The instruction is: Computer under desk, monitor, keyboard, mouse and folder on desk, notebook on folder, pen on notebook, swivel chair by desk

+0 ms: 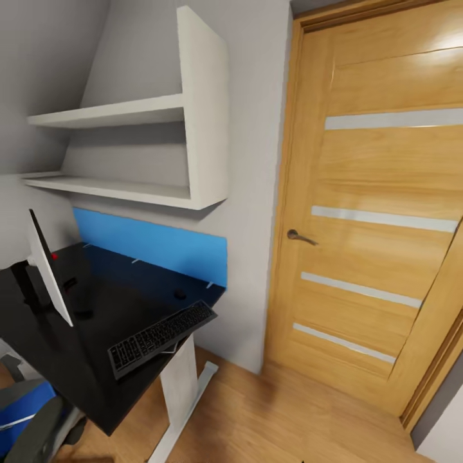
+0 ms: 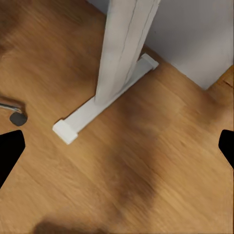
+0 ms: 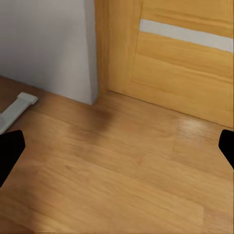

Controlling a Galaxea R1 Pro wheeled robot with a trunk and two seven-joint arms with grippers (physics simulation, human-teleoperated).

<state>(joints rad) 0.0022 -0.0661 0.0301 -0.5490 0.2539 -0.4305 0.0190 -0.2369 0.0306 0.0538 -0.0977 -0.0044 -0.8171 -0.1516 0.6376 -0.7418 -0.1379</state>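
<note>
Keyboard (image 1: 162, 337) hangs over the desk's (image 1: 77, 360) right edge, monitor (image 1: 48, 267) behind; both grippers' fingers spread wide, holding nothing.

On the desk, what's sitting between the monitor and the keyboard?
A small dark object, going by the head view: it sits on the glossy black desk top between the monitor and the keyboard, which overhangs the desk's near edge.

Right wrist view: right end effector (image 3: 117, 151) fingertips (image 3: 9, 151) appear as two dark shapes at opposite frame edges, set wide apart with nothing between them. Light wood floor (image 3: 122, 175) beneath. Pale grey wall (image 3: 44, 44) meets a wooden door (image 3: 185, 63) with a pale horizontal strip (image 3: 185, 35). White foot of a leg (image 3: 14, 109) rests on floor near the wall.
</note>
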